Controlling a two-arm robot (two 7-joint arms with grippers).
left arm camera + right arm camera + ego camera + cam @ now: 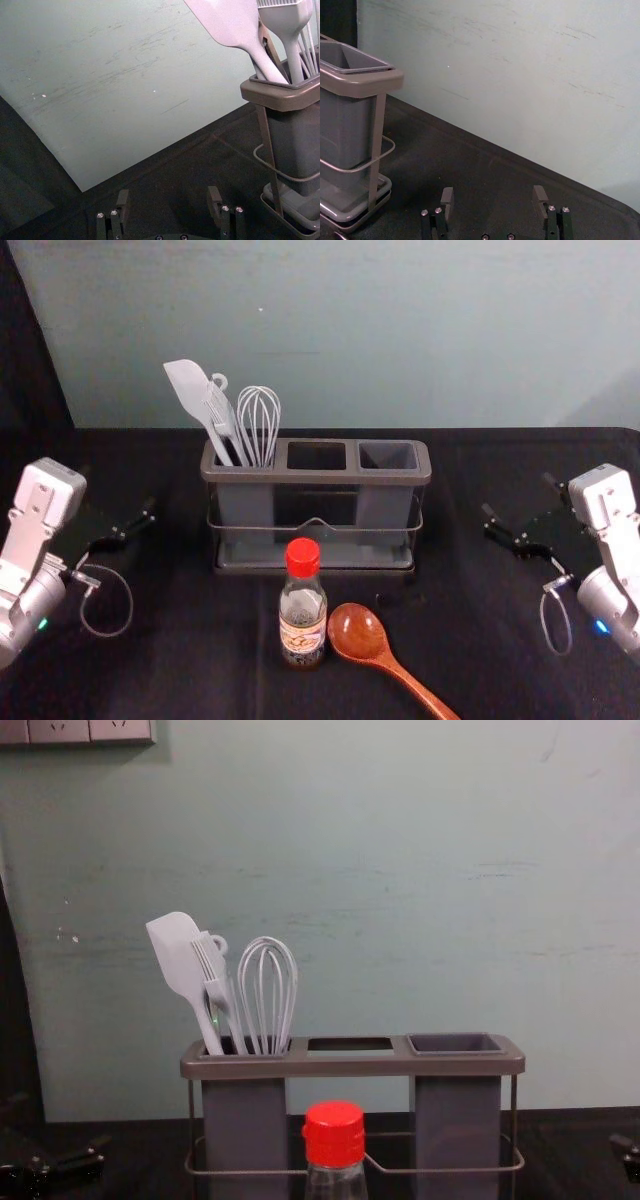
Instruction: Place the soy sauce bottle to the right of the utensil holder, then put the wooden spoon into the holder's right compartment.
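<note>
The soy sauce bottle [303,612], red-capped, stands upright in front of the utensil holder [316,477]; its cap [335,1133] shows in the chest view. Right beside it lies the wooden spoon [358,632], bowl toward the holder, handle pointing to the front right. The holder's right compartment [388,455] holds nothing. My left gripper [122,530] is left of the holder, and in its wrist view the left gripper [168,205] is open and empty. My right gripper [522,512] is right of the holder; the right gripper [493,205] is likewise open and empty in its wrist view.
A grey spatula [193,392], a brush and a whisk [259,423] stand in the holder's left compartment. Behind the black-covered table [180,660] rises a pale wall [400,330]. Dark cloth hangs at the far left.
</note>
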